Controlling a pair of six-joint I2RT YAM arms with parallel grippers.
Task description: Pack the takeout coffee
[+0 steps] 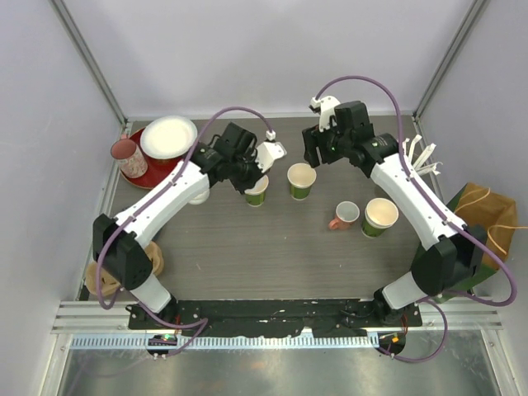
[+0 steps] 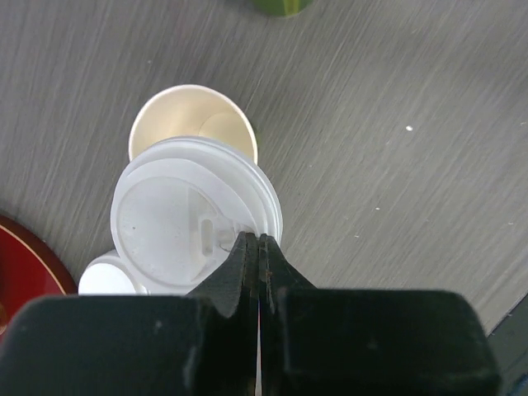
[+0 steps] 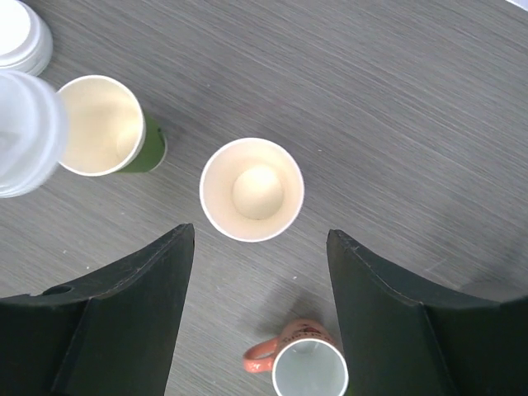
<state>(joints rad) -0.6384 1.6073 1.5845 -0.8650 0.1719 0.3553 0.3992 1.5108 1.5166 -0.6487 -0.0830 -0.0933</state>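
Currently the left gripper (image 2: 252, 246) is pinching the near edge of a round white lid (image 2: 165, 223), its fingers pressed flat together on the thin plastic. It is holding the lid partly over an open green paper cup (image 2: 191, 124) that is standing upright on the table (image 2: 396, 165). The right gripper (image 3: 260, 239) is hanging spread wide above a second open green cup (image 3: 252, 190), touching nothing. That cup is showing a bare cream bottom, so it is looking empty. Both cups are likely behaving as very light, thin-walled things: a hard squeeze is going to dent them, and a sideways nudge is going to tip or slide them. The lid is looking flexible and slick, so an edge pinch is probably letting it sag or twist. Pressing it home is probably calling for the right gripper to steady the cup gently round its mid wall. A pink-handled mug (image 3: 309, 371) is sitting near the second cup.
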